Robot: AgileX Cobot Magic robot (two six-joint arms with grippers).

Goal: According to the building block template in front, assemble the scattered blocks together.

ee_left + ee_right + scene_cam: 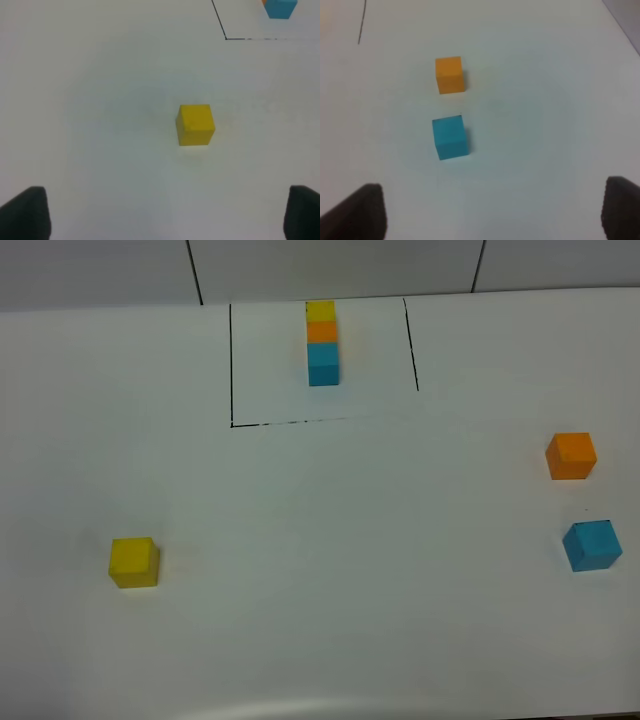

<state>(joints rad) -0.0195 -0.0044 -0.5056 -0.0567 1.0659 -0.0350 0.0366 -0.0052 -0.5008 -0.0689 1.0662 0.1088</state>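
Observation:
The building block template (322, 342) is a yellow-orange-blue line of cubes inside a black drawn outline at the far middle of the white table. Its blue end (280, 7) shows in the left wrist view. Of the scattered blocks, the yellow cube (133, 562) sits at the near left, and the orange cube (571, 455) and blue cube (592, 545) sit at the right. My left gripper (165, 212) is open, with the yellow cube (195, 125) ahead of its fingers. My right gripper (489, 207) is open too, with the blue cube (450, 137) and orange cube (450, 75) ahead. Neither gripper shows in the high view.
The black outline (232, 365) runs down both sides and along the near side of the template. The white table (350, 540) ends at a grey wall behind and at a near edge at the bottom of the high view.

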